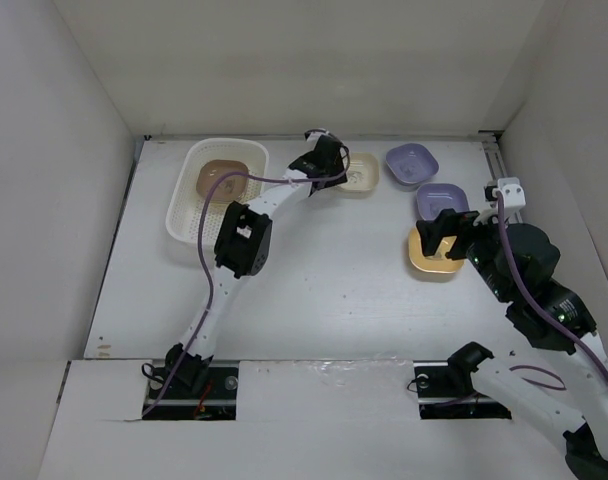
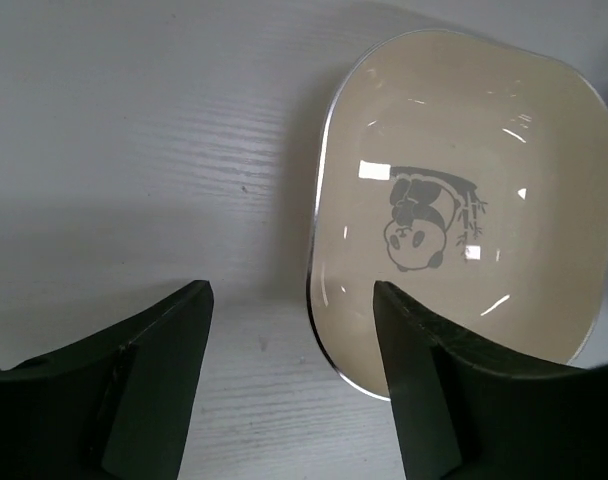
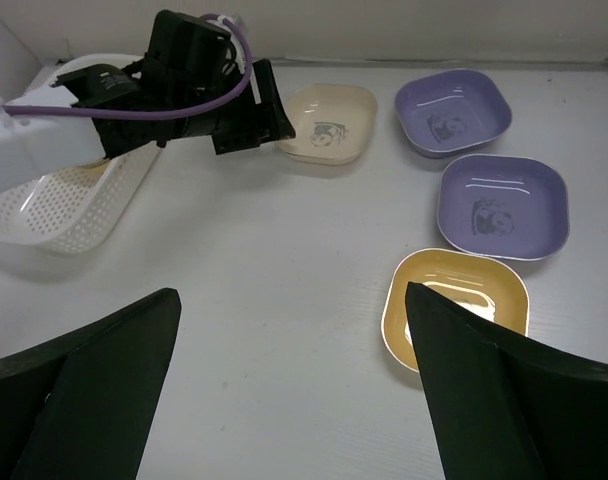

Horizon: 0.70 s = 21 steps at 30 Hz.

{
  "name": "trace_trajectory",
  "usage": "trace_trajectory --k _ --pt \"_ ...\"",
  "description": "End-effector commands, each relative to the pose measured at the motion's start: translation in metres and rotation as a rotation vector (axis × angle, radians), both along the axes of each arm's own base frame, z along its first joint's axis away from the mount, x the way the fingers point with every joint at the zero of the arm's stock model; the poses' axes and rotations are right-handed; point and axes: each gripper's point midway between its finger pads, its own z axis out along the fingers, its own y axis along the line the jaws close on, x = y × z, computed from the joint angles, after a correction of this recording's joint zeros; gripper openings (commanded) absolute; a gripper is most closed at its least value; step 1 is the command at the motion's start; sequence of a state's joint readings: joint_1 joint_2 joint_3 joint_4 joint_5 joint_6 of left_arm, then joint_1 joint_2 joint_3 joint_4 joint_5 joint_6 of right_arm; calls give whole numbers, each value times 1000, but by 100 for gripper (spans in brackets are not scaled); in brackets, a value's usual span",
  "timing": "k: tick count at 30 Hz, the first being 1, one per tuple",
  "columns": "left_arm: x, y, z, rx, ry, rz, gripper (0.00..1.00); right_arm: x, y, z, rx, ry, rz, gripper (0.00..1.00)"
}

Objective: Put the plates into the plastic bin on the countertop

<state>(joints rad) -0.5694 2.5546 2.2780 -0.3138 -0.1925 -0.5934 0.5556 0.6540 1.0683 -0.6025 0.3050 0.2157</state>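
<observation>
The white plastic bin [image 1: 189, 212] stands at the back left with a brown plate [image 1: 222, 180] inside. My left gripper [image 1: 327, 163] is open and empty beside a cream plate [image 1: 361, 172]. In the left wrist view the left gripper [image 2: 292, 340] straddles the left rim of that panda-printed cream plate [image 2: 464, 210]. Two lavender plates [image 1: 412, 163] [image 1: 442, 200] lie at the back right. My right gripper [image 1: 447, 232] is open and empty over a yellow-orange plate [image 1: 432, 260]. In the right wrist view the right gripper [image 3: 294, 340] has its right finger over that plate [image 3: 454, 295].
White walls enclose the countertop [image 1: 324, 290] on three sides. The left arm's purple cable [image 1: 209, 270] runs across the bin's near side. The bin [image 3: 74, 200] and the left gripper [image 3: 234, 100] also show in the right wrist view.
</observation>
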Motion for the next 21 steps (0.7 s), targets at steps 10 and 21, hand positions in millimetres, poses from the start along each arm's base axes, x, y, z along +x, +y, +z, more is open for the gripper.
trace_trajectory --k 10,21 --pt "6 19 45 12 -37 27 0 -4 -3 12 21 -33 3 100" --pt "-34 132 236 -149 -259 -132 0 -2 6 13 27 -51 44 100"
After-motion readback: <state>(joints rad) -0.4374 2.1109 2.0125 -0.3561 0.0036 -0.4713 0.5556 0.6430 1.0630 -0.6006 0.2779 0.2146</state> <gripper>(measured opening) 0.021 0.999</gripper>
